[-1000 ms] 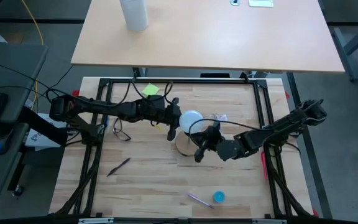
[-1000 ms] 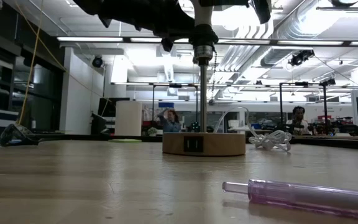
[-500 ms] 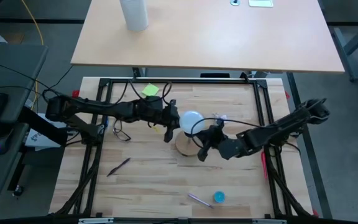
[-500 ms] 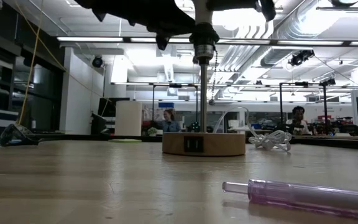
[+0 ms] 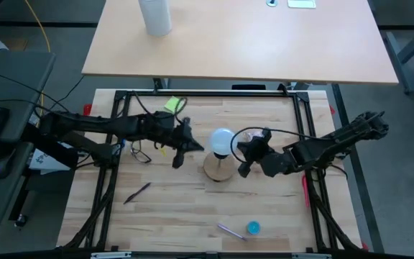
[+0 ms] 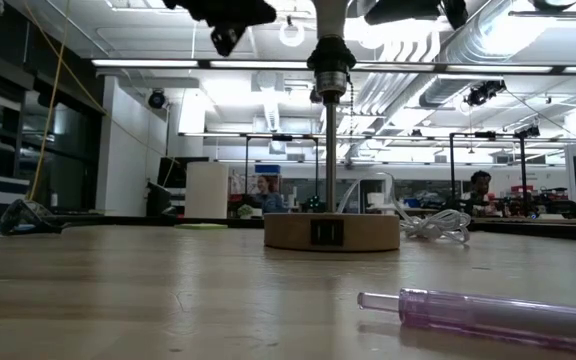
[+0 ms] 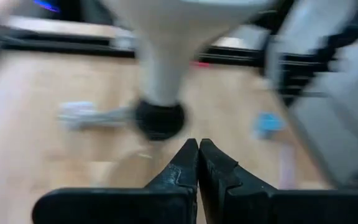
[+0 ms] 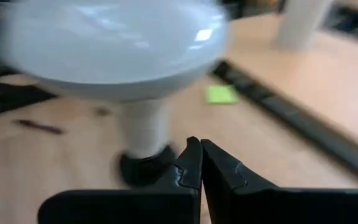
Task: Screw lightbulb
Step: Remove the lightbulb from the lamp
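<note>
Seated upright in the black socket atop the round wooden base, near the middle of the bench: the lightbulb, white globe uppermost, neck tapering down into the socket. Flanking the lightbulb, 2 dark arms, neither touching it. Just left of the lightbulb, apart from the globe: the left end effector, fingers pressed together with nothing between them, tips aimed at the socket in the left wrist view. Just right of the lightbulb, close beside the globe: the right end effector, fingers likewise pressed together and holding nothing, seen below the globe in the right wrist view. Farther from the lightbulb on the left side: a pair of glasses and a dark pen. Behind the lightbulb, toward the far edge of the bench: a yellow-green sticky note. In front of the lightbulb, near the front edge: a purple syringe-like tube and a small blue cap. Beyond the bench, on a separate lighter table: a tall white cylinder.
</note>
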Robot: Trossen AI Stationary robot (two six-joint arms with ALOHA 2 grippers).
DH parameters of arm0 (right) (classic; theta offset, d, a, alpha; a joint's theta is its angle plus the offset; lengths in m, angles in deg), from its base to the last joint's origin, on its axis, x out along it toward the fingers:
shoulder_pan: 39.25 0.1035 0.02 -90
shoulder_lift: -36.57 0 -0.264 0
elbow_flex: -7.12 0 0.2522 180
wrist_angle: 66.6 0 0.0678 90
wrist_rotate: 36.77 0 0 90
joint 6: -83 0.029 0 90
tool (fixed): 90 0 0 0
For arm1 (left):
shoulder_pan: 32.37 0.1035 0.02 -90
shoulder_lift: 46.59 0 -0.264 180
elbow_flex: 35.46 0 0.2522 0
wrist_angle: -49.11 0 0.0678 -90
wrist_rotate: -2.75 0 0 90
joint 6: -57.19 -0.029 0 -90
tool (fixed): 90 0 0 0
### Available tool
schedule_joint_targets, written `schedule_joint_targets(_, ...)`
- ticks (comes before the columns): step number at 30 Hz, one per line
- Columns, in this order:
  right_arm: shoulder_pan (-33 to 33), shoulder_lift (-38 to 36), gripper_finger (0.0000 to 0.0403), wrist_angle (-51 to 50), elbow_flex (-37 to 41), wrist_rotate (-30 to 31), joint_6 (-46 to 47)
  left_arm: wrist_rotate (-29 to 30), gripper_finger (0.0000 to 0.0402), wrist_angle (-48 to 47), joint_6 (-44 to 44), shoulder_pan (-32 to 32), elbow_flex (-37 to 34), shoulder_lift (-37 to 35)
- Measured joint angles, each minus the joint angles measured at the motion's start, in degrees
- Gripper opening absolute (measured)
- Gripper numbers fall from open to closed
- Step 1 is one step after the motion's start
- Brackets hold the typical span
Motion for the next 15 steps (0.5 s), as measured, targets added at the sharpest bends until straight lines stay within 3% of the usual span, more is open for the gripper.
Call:
schedule_joint_targets(3,0.62,-1.22,0.0,0.04,0.0,-7.17,4.05,9.95,0.0,-0.78,-3.91,0.43,0.04,-1.1)
schedule_joint_targets(5,1.02,-1.31,0.0,0.29,0.0,-12.8,5.2,13.44,0.0,-0.24,-7.89,1.53,0.04,-0.2)
schedule_joint_targets(7,1.39,-0.72,0.0,0.63,0.0,-15.73,5.13,12.8,0.0,2.07,-9.01,3.21,0.04,2.02)
schedule_joint_targets(11,1.4,0.8,0.0,4.97,0.0,-15.94,1.85,6.64,0.0,8.96,-5.68,5.23,-0.04,8.63)
schedule_joint_targets(15,0.67,2.23,0.0,9.67,0.0,-16.42,-0.8,5.61,0.0,17.25,0.24,4.64,-0.04,12.36)
